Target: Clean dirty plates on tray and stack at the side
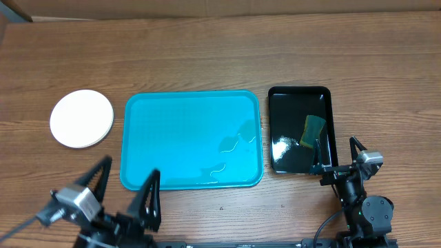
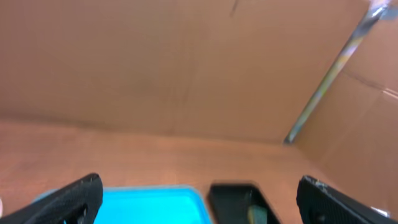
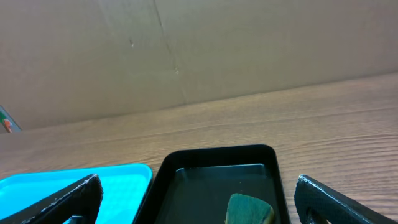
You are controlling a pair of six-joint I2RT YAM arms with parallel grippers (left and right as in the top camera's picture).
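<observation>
Fingers wide apart and holding nothing on both arms: left fingers (image 1: 150,200) straddle the near left corner of the tray (image 1: 138,110), right fingers (image 3: 345,199) hover by the near right corner of the black tray (image 1: 275,124). A green sponge (image 1: 314,129) lies in that black tray, seen overhead and from the right wrist. Thin water streaks mark the blue tray's right half. Only the overhead view fully shows the plates (image 1: 81,118), one white-topped stack on the bench (image 1: 207,55) left of the tray, apart from it. Wrist views catch the trays' far parts and a cardboard wall (image 2: 186,62). A bench strip separates the trays.
</observation>
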